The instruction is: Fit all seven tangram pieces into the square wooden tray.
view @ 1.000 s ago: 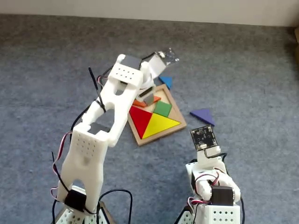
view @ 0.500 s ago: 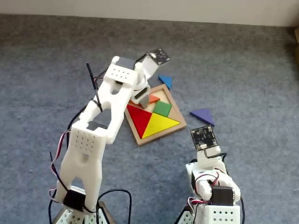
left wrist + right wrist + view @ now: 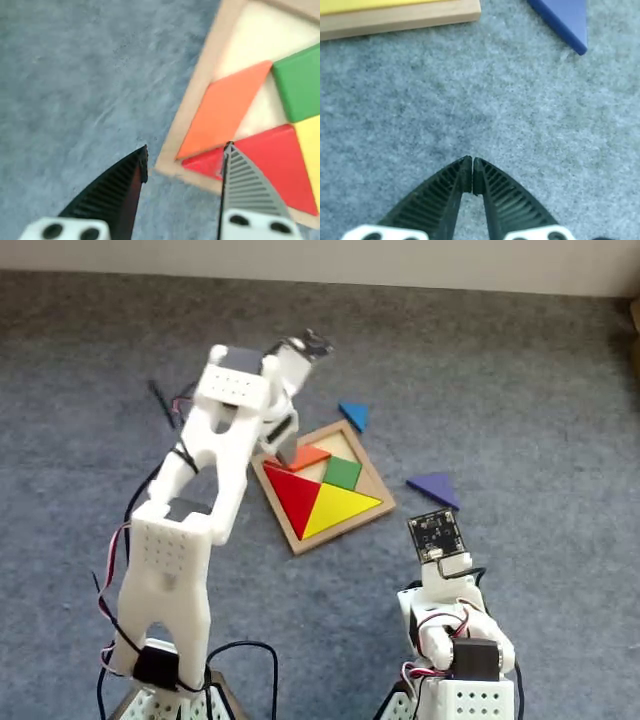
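The square wooden tray lies mid-carpet and holds a red triangle, a yellow triangle, a green square and an orange parallelogram. Part of the tray floor is bare. My left gripper is open at the tray's left corner, one fingertip over the carpet and one over the red triangle, beside the orange piece. A small blue triangle and a purple-blue triangle lie outside the tray. My right gripper is shut over bare carpet, near the tray's edge and the purple-blue triangle.
Grey carpet surrounds the tray on all sides. The left arm stretches from the front left up to the tray's left corner. The right arm sits folded at the front right.
The left arm has swung left to the tray's left corner, leaving the orange parallelogram lying inside. The tray has shifted slightly left. The right arm has not moved.
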